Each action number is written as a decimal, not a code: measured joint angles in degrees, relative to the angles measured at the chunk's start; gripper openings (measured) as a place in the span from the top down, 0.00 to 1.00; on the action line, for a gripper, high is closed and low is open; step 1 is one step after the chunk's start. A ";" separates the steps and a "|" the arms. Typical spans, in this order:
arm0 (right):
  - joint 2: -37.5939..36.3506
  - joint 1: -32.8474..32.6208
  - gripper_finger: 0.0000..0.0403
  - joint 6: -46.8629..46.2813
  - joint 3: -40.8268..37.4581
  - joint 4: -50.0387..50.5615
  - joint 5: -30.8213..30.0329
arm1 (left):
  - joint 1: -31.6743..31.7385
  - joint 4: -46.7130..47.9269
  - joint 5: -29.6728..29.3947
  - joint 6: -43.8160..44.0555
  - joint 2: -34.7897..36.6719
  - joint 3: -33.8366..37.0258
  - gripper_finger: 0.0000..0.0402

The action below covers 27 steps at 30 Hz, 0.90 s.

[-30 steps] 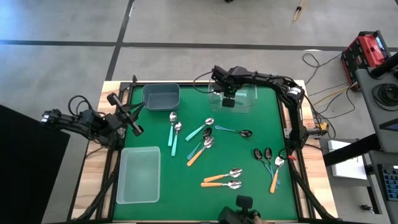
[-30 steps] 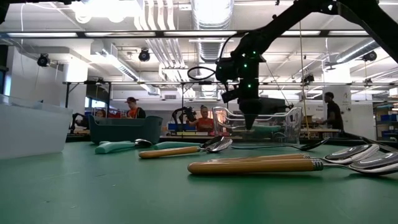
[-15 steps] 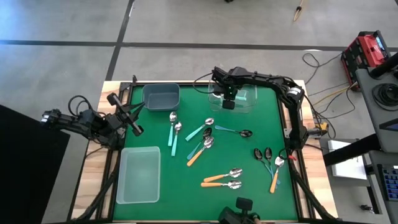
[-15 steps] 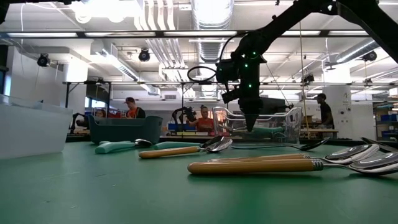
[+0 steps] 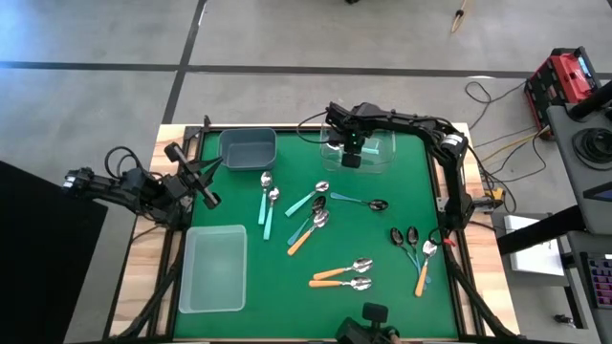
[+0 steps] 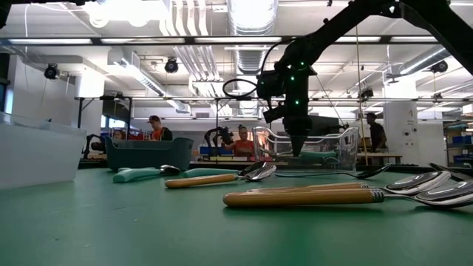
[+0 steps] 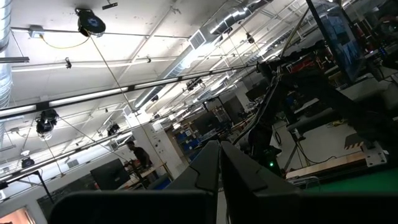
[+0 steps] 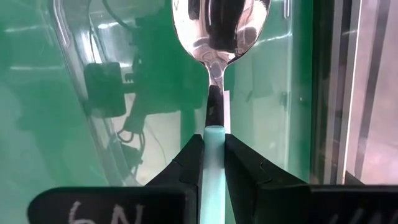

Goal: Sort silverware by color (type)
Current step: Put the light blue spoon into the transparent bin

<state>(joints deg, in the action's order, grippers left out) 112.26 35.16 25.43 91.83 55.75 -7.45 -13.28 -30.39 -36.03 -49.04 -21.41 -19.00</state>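
Note:
My right gripper (image 5: 352,158) hangs over the clear bin (image 5: 375,153) at the table's far side, shut on a spoon with a silver bowl (image 8: 219,28) and a teal handle. In the low view the gripper (image 6: 297,148) stands within the bin's outline (image 6: 336,148). Teal-handled spoons (image 5: 266,205), orange-handled spoons (image 5: 339,277) and dark-bowled spoons (image 5: 404,237) lie flat on the green mat. My left gripper (image 5: 207,186) waits shut, raised at the table's left edge; its fingers (image 7: 219,163) point up into the room. My right gripper pinches the spoon's teal handle (image 8: 213,134) between its two fingers, close to where the handle meets the metal neck. The fingers come steeply from above and cross the spoon. The bowl sticks out sideways from the fingertips, inside the clear bin; whether it touches the bin's floor I cannot tell.
A blue-grey bin (image 5: 249,148) stands at the far left of the mat and a translucent white bin (image 5: 213,268) at the near left. Another orange-handled spoon (image 5: 422,277) lies near the right edge. People move about in the room behind the table.

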 joint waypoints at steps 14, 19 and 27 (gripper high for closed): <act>0.03 0.00 0.92 -2.82 0.00 -0.53 0.00 | 0.00 -0.02 0.00 0.00 0.00 0.00 1.00; 0.02 0.14 0.92 1.35 -0.02 -0.11 0.01 | 0.00 -0.01 0.00 0.00 0.02 0.00 1.00; 0.05 1.17 0.92 2.99 -0.02 -0.07 0.59 | 0.00 0.00 0.00 0.00 0.01 0.00 1.00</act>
<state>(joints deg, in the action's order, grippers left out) 112.31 36.32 28.42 91.81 55.68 -6.85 -13.28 -30.39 -36.03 -49.04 -21.40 -19.00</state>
